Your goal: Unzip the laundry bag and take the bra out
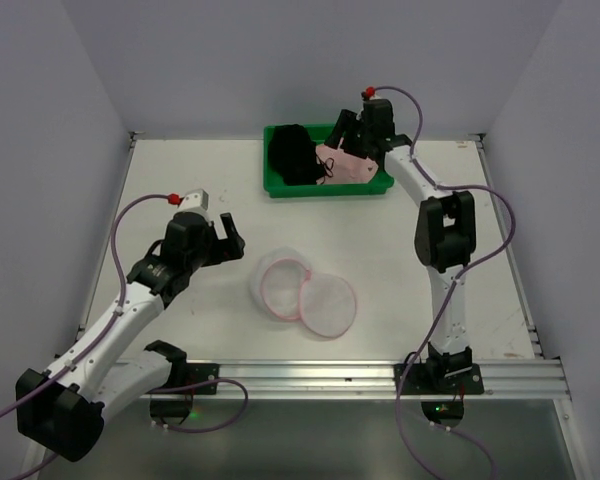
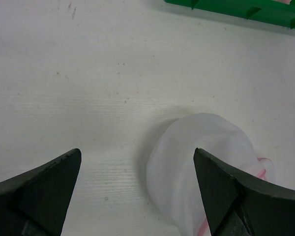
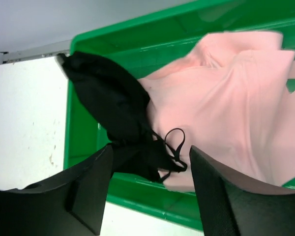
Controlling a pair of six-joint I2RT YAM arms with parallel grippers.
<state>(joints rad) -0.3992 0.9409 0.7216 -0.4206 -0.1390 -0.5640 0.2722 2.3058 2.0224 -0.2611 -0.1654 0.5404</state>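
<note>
The laundry bag [image 1: 305,292] lies open mid-table as two round white mesh halves with pink rims; I see nothing inside it. It also shows in the left wrist view [image 2: 206,162]. My left gripper [image 1: 230,235] is open and empty just left of the bag, with its jaws wide apart [image 2: 137,155]. A black bra [image 1: 295,152] lies in the green tray beside a pink garment [image 1: 345,165]. My right gripper [image 1: 342,135] hovers open over the tray, its jaws either side of the bra's [image 3: 113,103] strap end, touching nothing [image 3: 150,152].
The green tray [image 1: 325,190] stands at the back centre of the table and shows in the right wrist view [image 3: 83,128]; its edge shows in the left wrist view [image 2: 236,10]. The pink garment [image 3: 226,113] fills its right half. Walls enclose the table at the left, back and right.
</note>
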